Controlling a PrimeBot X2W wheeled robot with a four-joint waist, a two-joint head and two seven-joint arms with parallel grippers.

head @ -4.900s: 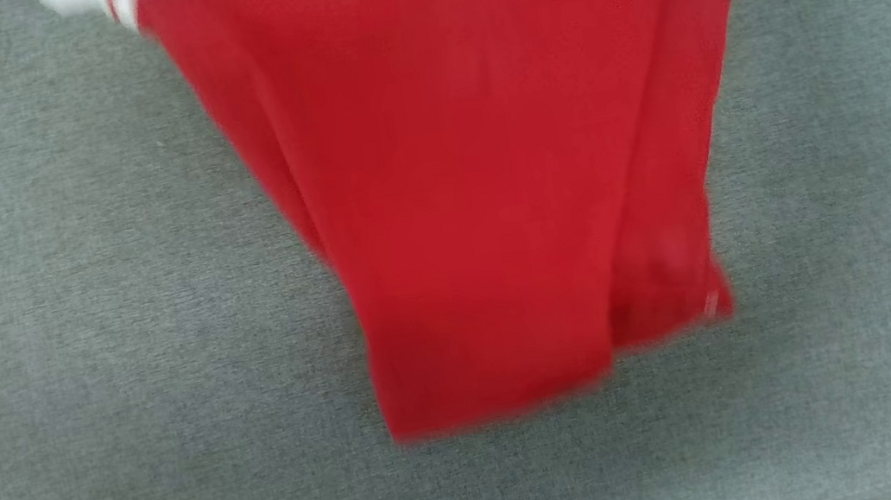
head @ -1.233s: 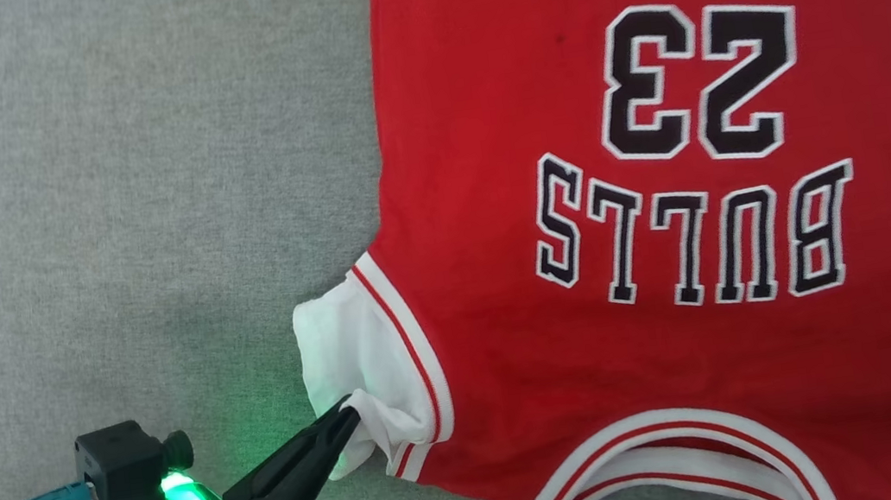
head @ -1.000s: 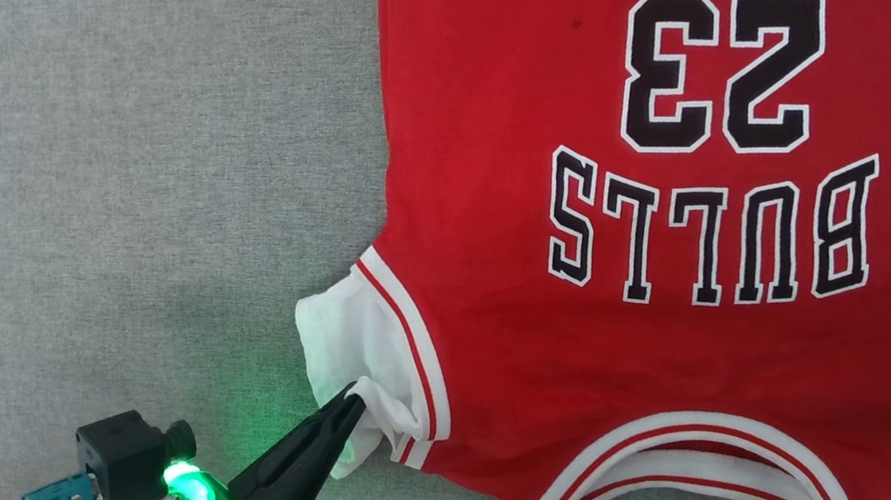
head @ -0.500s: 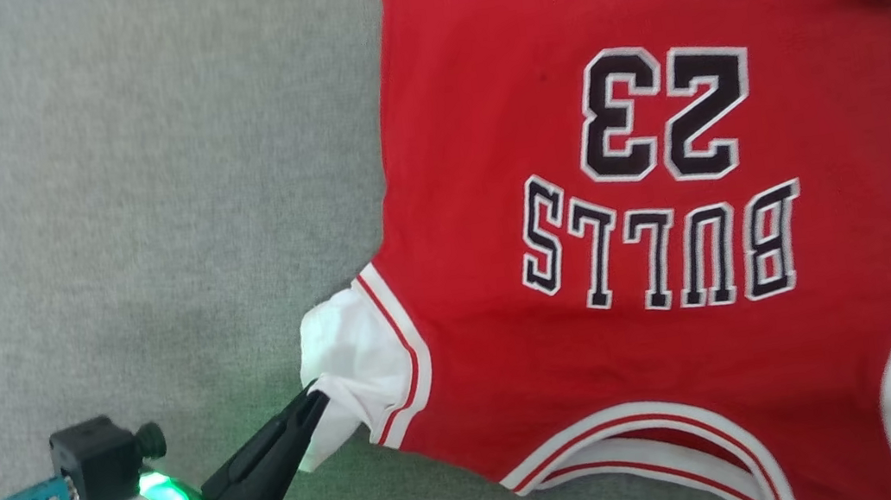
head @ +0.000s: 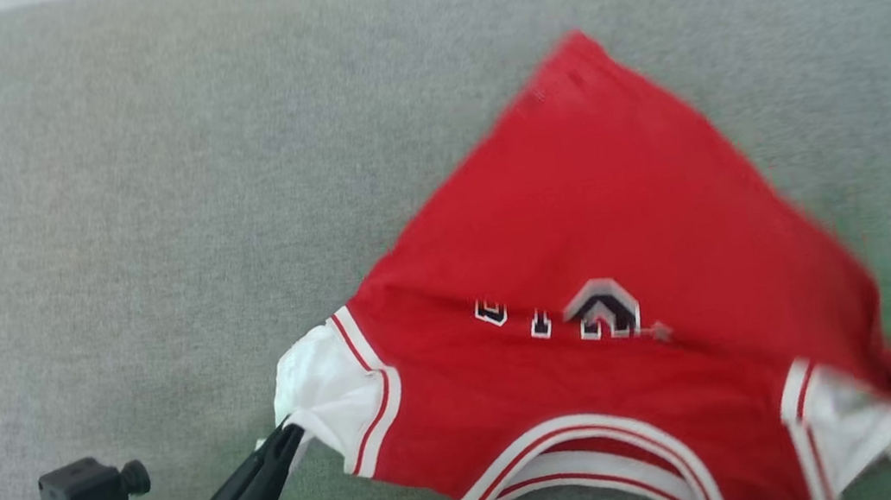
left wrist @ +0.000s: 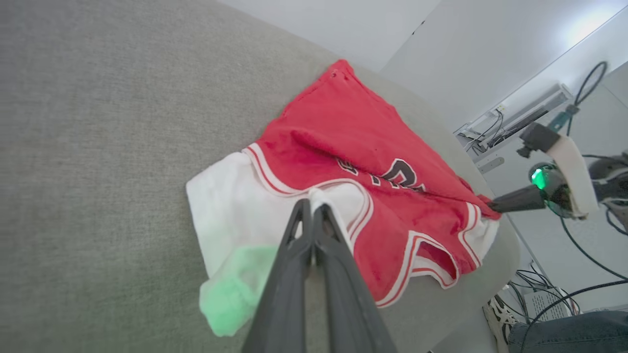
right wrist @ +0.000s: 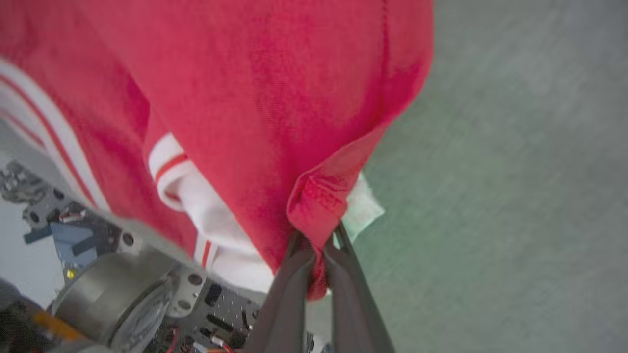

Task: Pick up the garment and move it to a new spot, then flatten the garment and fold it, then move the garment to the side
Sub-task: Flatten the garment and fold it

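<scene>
- Lower left of the head view: my left gripper [head: 290, 436], jaws pressed together on the edge of the white sleeve [head: 321, 389] of the garment [head: 623, 208]. The bite looks thin, and I judge that a sharp tug could pull the cloth free.
- Bottom centre of the right wrist view: my right gripper [right wrist: 316, 242] pinches a bunched red hem corner [right wrist: 319, 201]. A bunch like that may hold more than one layer, so letting go could drop a crooked fold.
- The garment lies at centre and lower right of the head view on the grey fabric surface [head: 99, 203]. Its red body is doubled over, so the black lettering [head: 594, 316] is half hidden. If my two arms pull unevenly, the fold line likely skews and traps wrinkles.
- Right of centre in the left wrist view, the far sleeve [left wrist: 483, 235] sits at the surface's rounded edge. More drag that way could spill cloth over the side.
- My right gripper is blurred at the right edge of the head view, so I cannot judge its clearance from the surface there.
</scene>
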